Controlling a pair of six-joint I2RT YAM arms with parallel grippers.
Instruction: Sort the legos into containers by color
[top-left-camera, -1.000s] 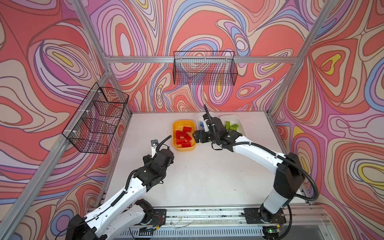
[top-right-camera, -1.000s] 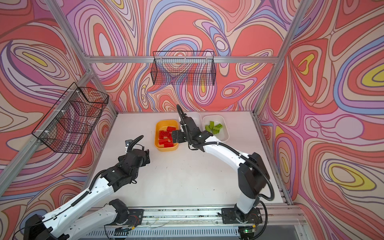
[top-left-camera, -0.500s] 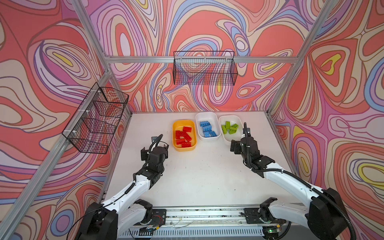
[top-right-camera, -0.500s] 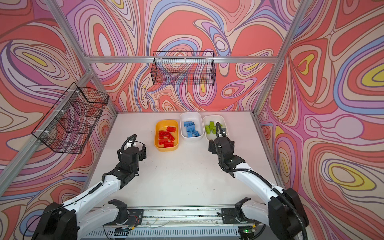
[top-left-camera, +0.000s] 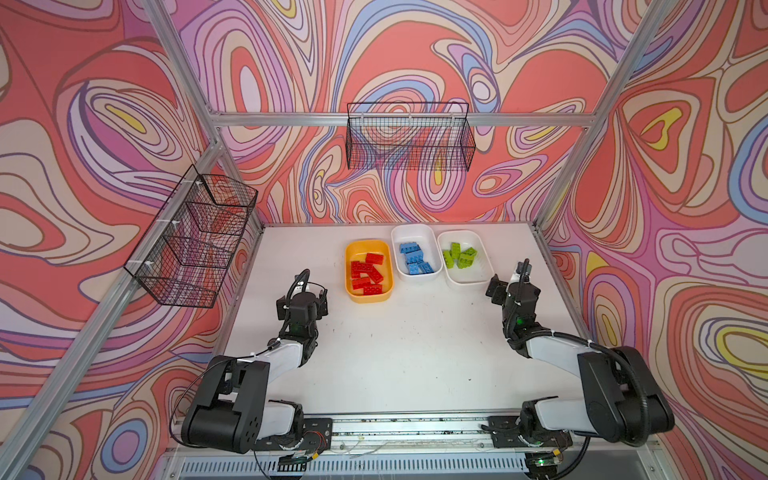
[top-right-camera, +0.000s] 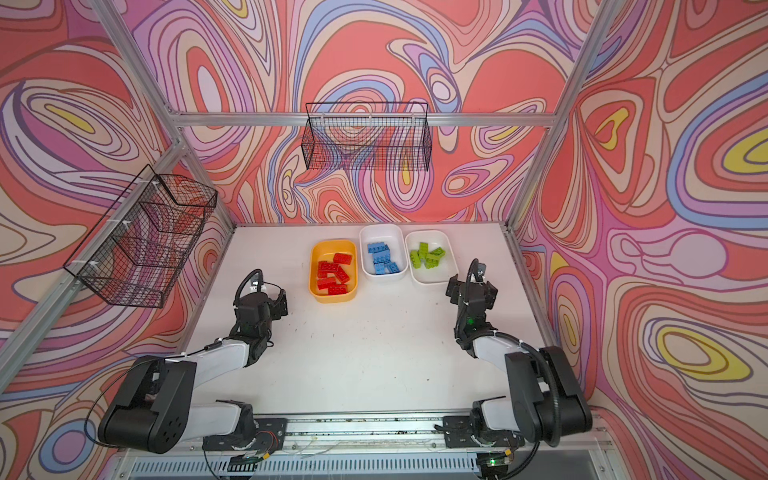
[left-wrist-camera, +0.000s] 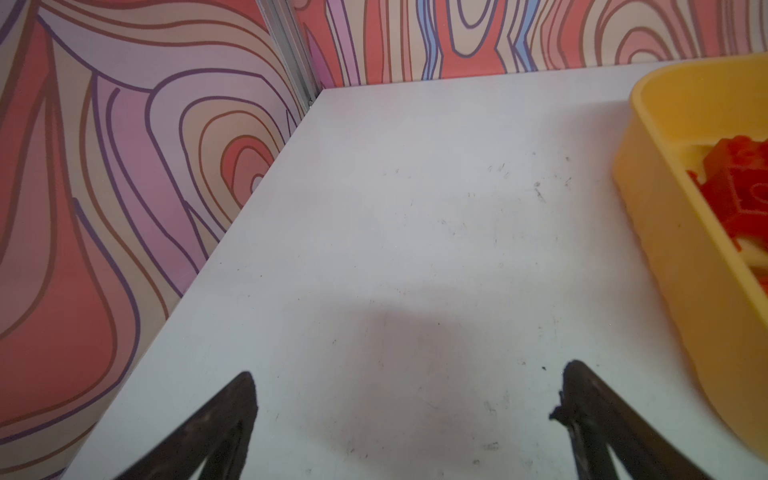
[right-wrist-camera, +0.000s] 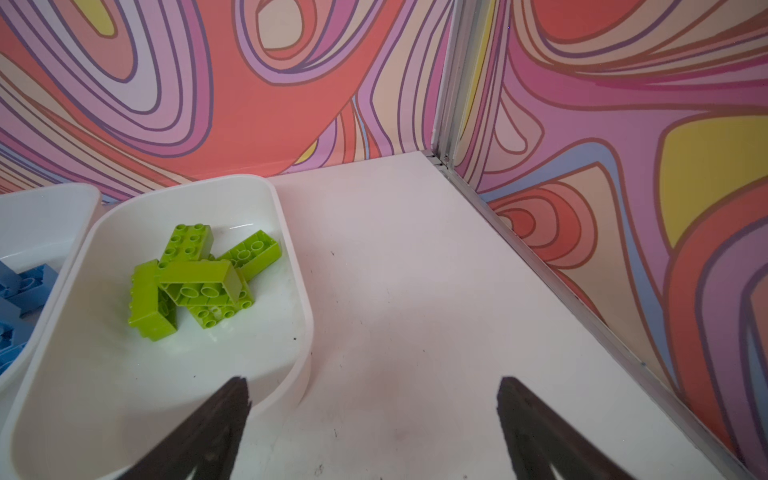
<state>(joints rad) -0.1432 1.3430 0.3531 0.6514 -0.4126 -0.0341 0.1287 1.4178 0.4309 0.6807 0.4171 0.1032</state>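
Your three tubs stand in a row at the back of the tabletop (top-left-camera: 395, 353), each with its long axis running from the robot's side toward the back wall. The yellow-orange tub (top-left-camera: 368, 245), on the left arm's side, holds the red legos (top-left-camera: 366, 274), lying flat and pointing in mixed directions. Just beside it, the middle white tub (top-left-camera: 411, 232) holds the blue legos (top-left-camera: 415, 258). The outer white tub (top-left-camera: 478, 274) holds the green legos (right-wrist-camera: 195, 276) in a loose heap (some tipped over, hollow undersides showing).

The left end effector (left-wrist-camera: 409, 370) hangs over bare tabletop near the yellow-orange tub, fingers spread wide and holding nothing. The right end effector (right-wrist-camera: 372, 380) is equally wide and empty, at the near corner of the outer white tub, close to the side wall. Two black wire baskets (top-left-camera: 409, 141) hang on the walls, well apart from the tubs.
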